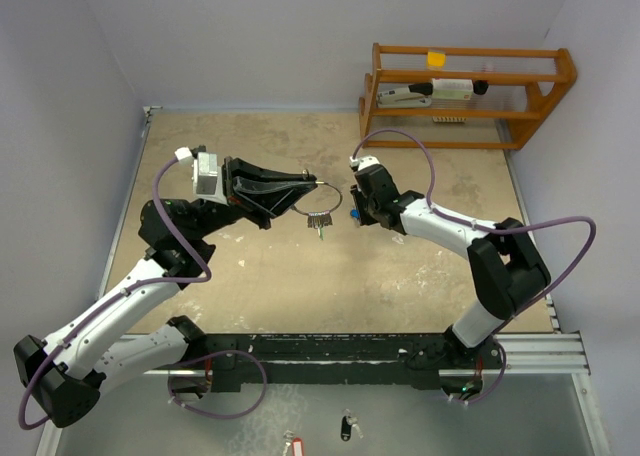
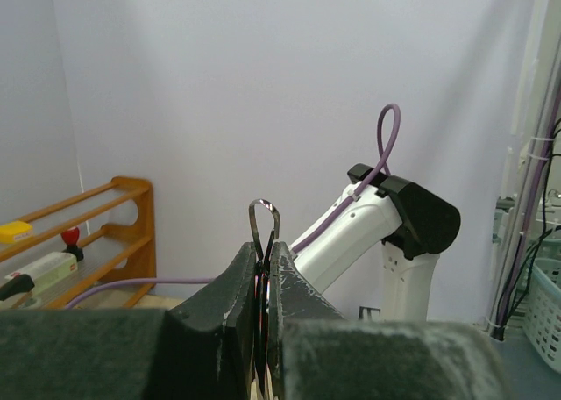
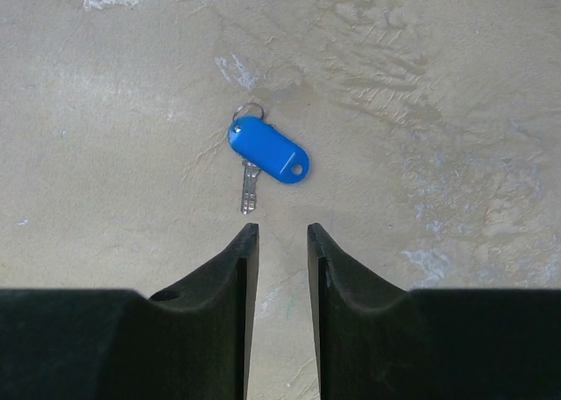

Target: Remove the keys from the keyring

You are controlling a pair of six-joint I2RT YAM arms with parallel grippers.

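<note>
One key looks done: the blue key lies flat on the bench by itself. It is in the middle of the right wrist view, just past the tips of the right end effector. It has a fat blue tag, a thin silver blade and a tiny ring of its own at the top. The fingers of that end effector are apart, with a small gap, and they hold nothing. The rest is not done yet. The keyring is up in the air near the middle of the top view, and the left end effector is pinched tight on its thin wire. In the left wrist view only a small loop of wire pokes up between the closed fingers. Under the ring hang a few small silver pieces and the green key, which is the lowest bit. So it seems the green key has to come off next. How it is joined to the ring is too small to tell.
</note>
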